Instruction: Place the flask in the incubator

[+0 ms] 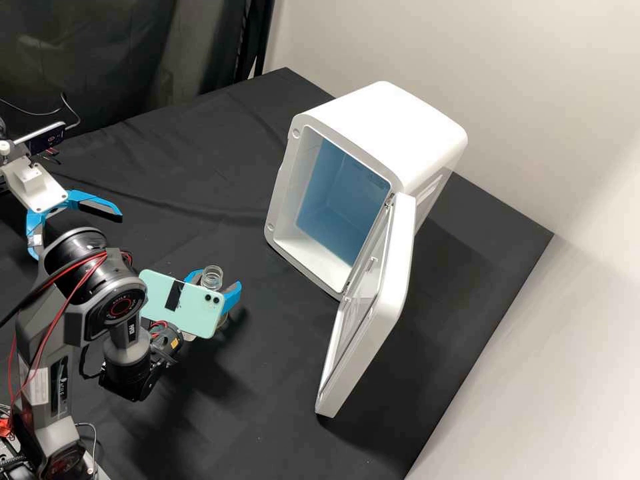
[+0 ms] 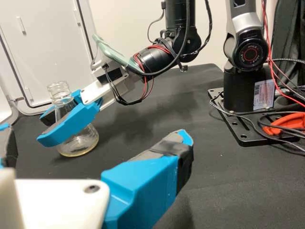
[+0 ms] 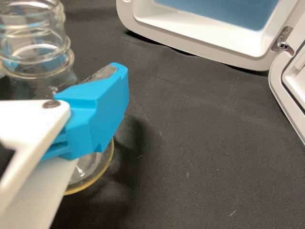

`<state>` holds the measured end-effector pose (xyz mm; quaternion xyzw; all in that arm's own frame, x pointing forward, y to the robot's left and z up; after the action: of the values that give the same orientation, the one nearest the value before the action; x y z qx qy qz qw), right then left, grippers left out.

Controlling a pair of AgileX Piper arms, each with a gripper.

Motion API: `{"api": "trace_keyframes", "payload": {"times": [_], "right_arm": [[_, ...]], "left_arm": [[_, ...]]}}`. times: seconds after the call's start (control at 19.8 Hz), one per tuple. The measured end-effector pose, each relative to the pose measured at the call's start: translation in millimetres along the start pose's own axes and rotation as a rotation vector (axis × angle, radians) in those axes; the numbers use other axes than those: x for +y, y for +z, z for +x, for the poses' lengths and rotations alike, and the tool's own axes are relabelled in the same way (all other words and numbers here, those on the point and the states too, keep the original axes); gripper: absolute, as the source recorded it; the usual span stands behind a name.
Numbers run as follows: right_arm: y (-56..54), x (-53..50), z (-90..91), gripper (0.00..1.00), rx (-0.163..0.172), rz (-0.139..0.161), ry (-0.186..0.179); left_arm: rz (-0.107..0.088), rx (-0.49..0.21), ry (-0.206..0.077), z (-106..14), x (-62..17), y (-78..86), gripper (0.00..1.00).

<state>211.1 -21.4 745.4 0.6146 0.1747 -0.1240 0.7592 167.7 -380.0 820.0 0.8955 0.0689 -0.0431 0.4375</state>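
The flask [image 1: 212, 275], clear glass with a conical body and a ribbed screw neck, stands on the black cloth bench [image 1: 200, 167]. The right gripper [image 1: 215, 281] is spread, with one blue finger on each side of it. The left gripper [image 1: 67, 220] hangs wide apart nearby. The incubator [image 1: 400, 133], smooth white plastic with rounded corners and a pale blue lining, has its door [image 1: 373, 300] swung out.

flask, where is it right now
The flask stands upright on the black bench at the right gripper. In the high view it is left of the open incubator.
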Motion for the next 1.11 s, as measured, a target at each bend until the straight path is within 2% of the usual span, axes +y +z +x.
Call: {"api": "trace_keyframes", "payload": {"times": [0.91, 1.01, 1.11], "right_arm": [[0.1, 1.0, -0.7, 0.00, -0.001, -0.001, 0.004], [1.4, 6.6, -4.1, 0.00, -0.020, 0.000, 0.017], [1.7, 17.0, -9.7, 0.00, -0.027, 0.031, 0.068]], "left_arm": [[-0.001, 0.008, 0.001, -0.4, 0.1, -1.3, 1.00], [-0.001, 0.006, 0.001, -0.3, 0.1, -1.0, 1.00], [-0.001, 0.004, 0.001, -0.2, 0.1, -0.7, 1.00]]}}
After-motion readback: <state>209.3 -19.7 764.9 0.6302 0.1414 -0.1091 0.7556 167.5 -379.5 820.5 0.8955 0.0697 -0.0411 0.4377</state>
